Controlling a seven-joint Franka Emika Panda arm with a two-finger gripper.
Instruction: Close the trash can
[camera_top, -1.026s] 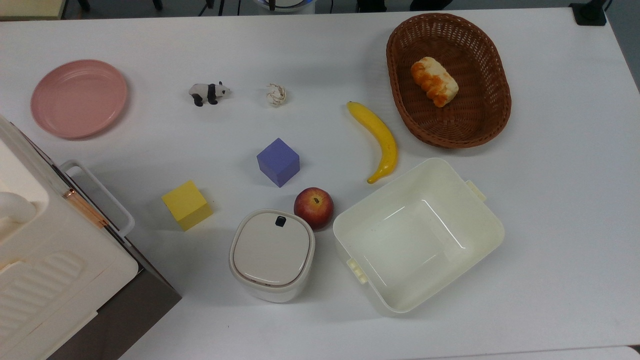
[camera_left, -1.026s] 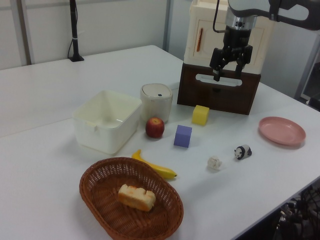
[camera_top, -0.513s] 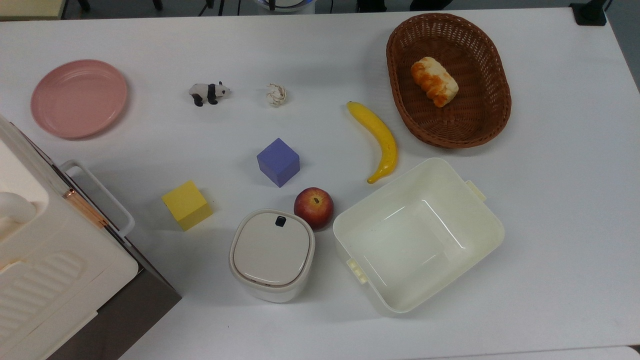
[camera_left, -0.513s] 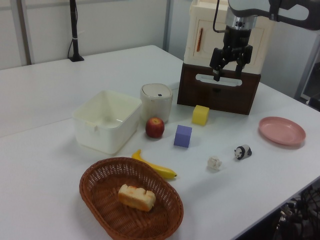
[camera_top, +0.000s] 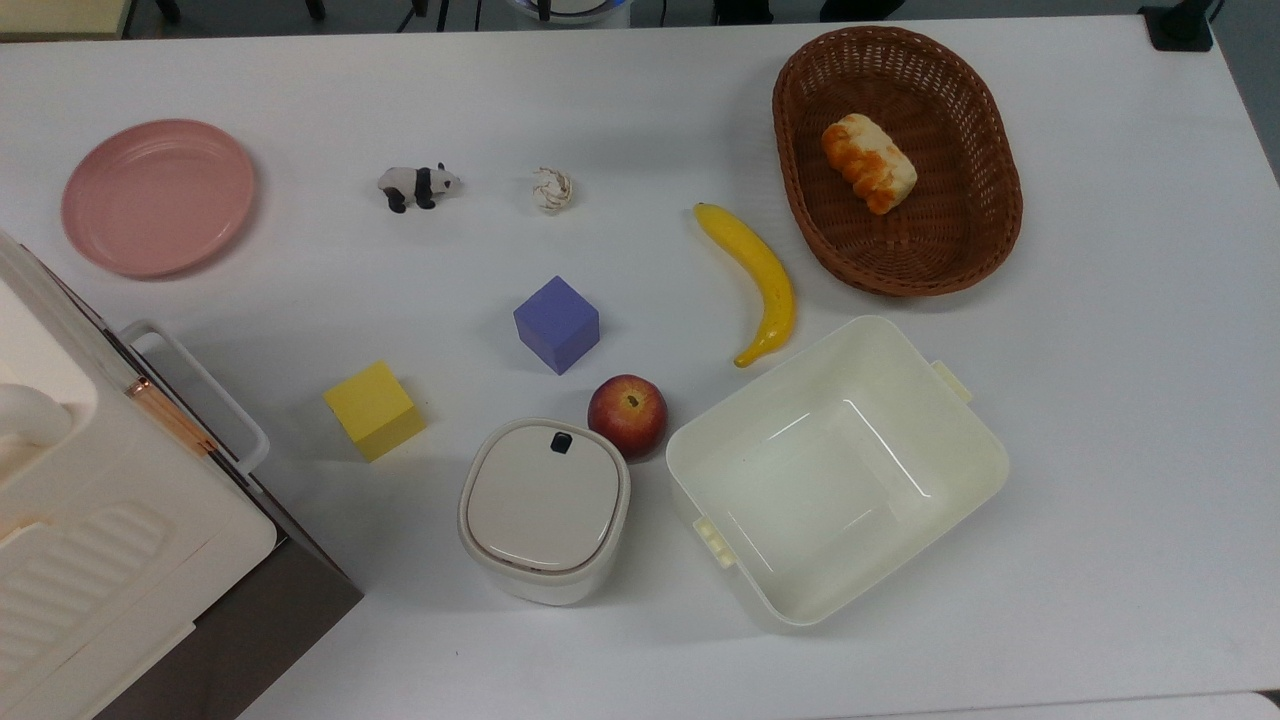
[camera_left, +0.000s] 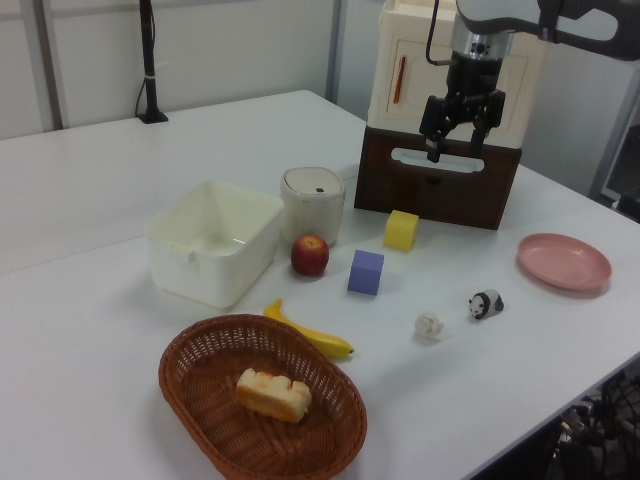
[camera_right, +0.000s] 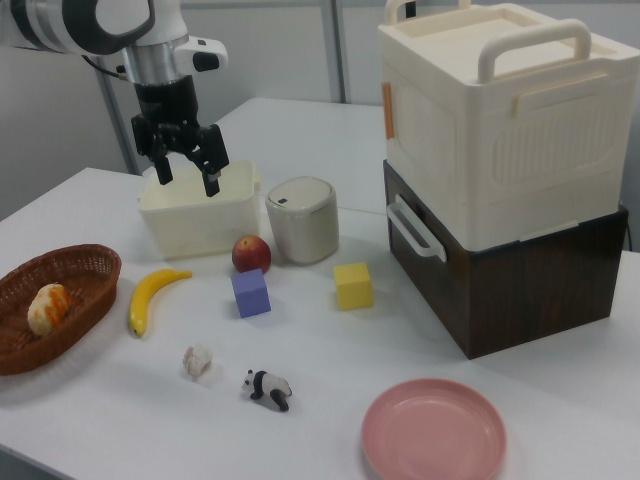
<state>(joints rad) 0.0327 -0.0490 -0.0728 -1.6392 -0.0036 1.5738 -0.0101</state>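
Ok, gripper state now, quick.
Gripper: open, holding nothing, raised above the table, apart from the trash can.

So there's a white tabletop (camera_top: 1100, 400) with loads sitting on it. In the top view, a pink plate (camera_top: 158, 196) sits far left, with a panda figure (camera_top: 417, 185) and a crumpled paper ball (camera_top: 552, 190) to its right. A brown wicker basket (camera_top: 960, 250) is top right, a banana (camera_top: 757, 277) just beside it. Mid-table there's a purple cube (camera_top: 556, 323) and a yellow cube (camera_top: 374, 409). The trash can (camera_top: 544, 508), lid shut, stands with an apple (camera_top: 627, 415) between it and the big cream tub (camera_top: 835, 470). A white appliance (camera_top: 90, 520) on a dark base fills the lower left corner.
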